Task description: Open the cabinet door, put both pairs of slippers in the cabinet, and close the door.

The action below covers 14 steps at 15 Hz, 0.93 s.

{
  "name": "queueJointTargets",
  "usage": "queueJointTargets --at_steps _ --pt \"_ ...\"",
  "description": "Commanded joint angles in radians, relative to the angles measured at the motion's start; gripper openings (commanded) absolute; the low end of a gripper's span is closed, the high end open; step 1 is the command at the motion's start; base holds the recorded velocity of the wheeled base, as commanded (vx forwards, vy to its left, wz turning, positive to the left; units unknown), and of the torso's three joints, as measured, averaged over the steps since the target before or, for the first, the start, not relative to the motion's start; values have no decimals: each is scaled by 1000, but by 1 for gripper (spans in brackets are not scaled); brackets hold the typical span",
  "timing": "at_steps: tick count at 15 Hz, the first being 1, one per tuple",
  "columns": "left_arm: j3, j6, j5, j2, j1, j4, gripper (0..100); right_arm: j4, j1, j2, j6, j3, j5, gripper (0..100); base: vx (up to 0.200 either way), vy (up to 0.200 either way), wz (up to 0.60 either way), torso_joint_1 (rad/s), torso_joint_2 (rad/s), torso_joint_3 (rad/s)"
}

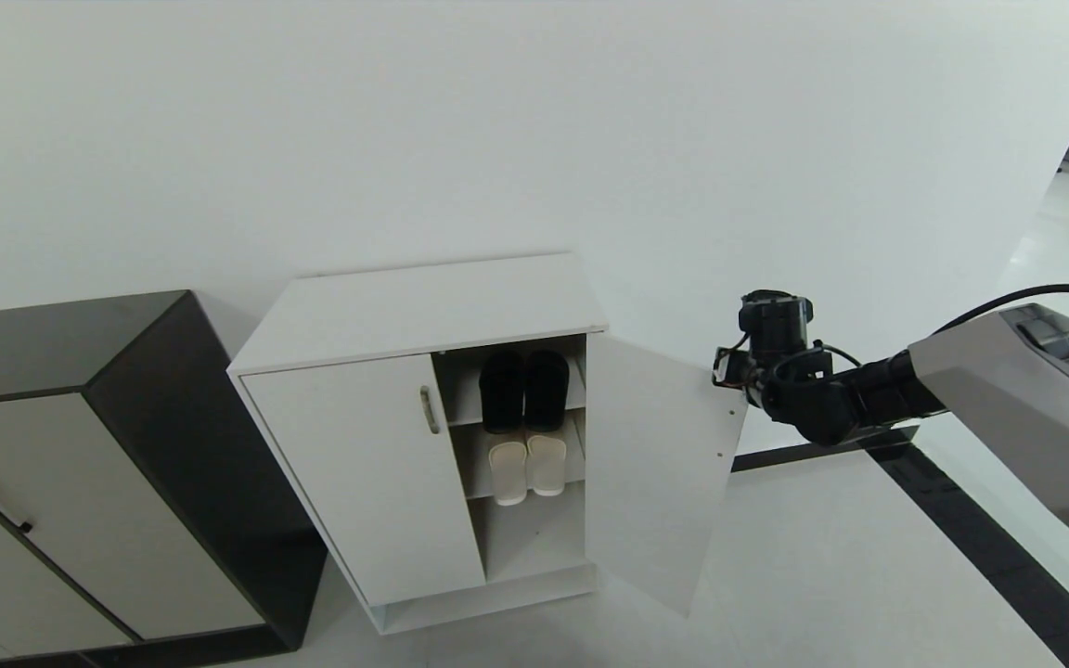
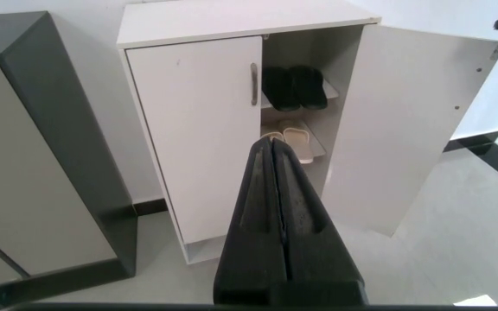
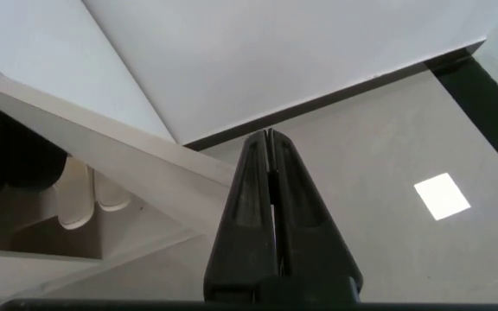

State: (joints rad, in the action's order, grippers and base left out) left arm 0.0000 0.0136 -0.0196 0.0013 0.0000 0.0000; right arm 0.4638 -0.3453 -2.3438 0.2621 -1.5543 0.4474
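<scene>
Cabinet point(image 1: 423, 306) stood against the wall. Right door point(image 1: 655, 464) was swung wide open; left door point(image 1: 358, 473) was shut. Black slippers point(image 1: 523, 390) lay side by side on the upper shelf, and white slippers point(image 1: 527, 467) lay side by side on the shelf just below.

Right gripper point(image 3: 271, 136): fingers pressed together, holding nothing. It sat just beside the open door's upper outer edge, on the side away from the shelves. Contact with the door could not be told.

Left gripper point(image 2: 272, 149): also closed and empty. It was out in front of the cabinet, well apart from it, pointing toward the shelves.

Dark cabinet point(image 1: 80, 445) stood just to the left of the white one.
</scene>
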Motion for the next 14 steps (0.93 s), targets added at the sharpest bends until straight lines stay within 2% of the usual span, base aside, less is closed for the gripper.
queueJointTargets --at_steps 1,11,14 --pt "0 0 0 0 0 0 0 -1 2 -15 0 0 0 0 0 0 0 0 0 0" --pt "0 0 0 0 0 0 0 -5 -7 -9 0 23 2 0 0 0 0 0 0 0" --pt "0 0 0 0 0 0 0 -5 -75 77 0 126 2 0 0 0 0 0 0 0"
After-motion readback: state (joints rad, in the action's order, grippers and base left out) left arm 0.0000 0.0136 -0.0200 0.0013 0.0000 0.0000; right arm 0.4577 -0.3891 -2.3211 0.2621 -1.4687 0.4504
